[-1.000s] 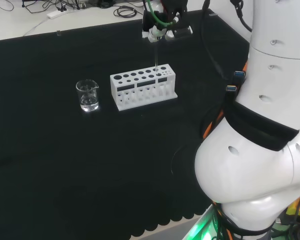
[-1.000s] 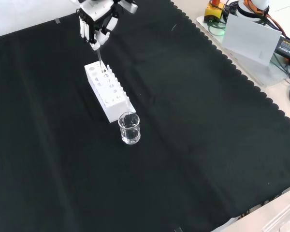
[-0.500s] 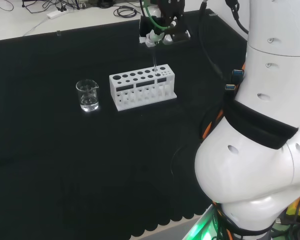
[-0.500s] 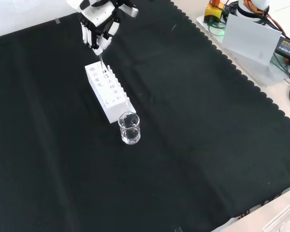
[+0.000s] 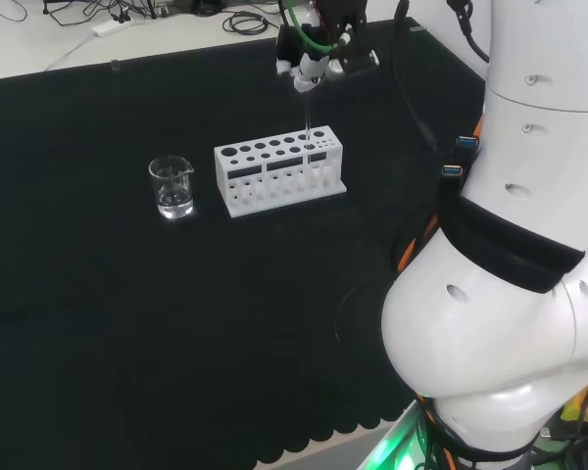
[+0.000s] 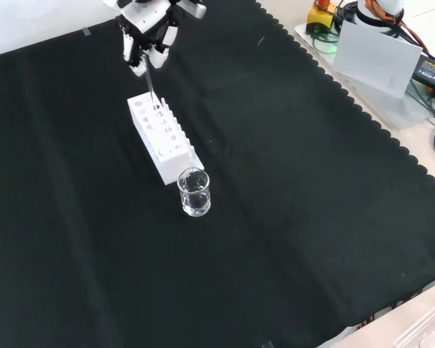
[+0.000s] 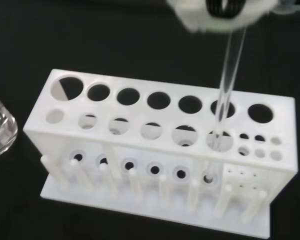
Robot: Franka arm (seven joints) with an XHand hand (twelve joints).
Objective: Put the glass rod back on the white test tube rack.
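One thin clear glass rod (image 5: 306, 113) hangs upright from the black and white robot hand (image 5: 312, 61) over the white plastic test tube rack (image 5: 278, 168) in the head view; the front view shows the fingers (image 6: 146, 45) parting around its top. Seen from the wrist, its tip sits inside a large hole near the rack's end; keeping it vertical while releasing looks wise.

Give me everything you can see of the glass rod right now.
The glass rod is a thin, clear, straight stick, standing nearly upright with a slight tilt. Its top is between the parting fingers of the robot hand. Its lower part passes down through one of the large holes in the top of the white rack, the second hole from the end away from the beaker, and its tip reaches toward the rack's lower tier.
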